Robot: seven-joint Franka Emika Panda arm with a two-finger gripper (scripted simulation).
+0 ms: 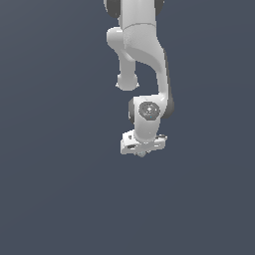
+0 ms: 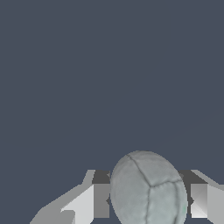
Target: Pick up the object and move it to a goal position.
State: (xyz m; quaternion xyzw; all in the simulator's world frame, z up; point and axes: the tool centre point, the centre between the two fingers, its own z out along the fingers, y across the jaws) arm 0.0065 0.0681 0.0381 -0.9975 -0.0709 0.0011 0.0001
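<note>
Judging by the ball [image 2: 148,194] pinched between the gripper [image 2: 150,201] fingers, the pickup looks done, with only the carry to the goal left

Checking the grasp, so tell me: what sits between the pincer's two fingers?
The ball sits between the fingers of the pincer, filling the gap; the wrist view shows it.

Exterior view: far off, faces the arm [image 1: 144,55] head-on, hand [image 1: 142,152] at its low end. Wrist view: very near, looks past the fingers [image 2: 101,199] with the ball [image 2: 148,190] between them. Both share hand and ball.
</note>
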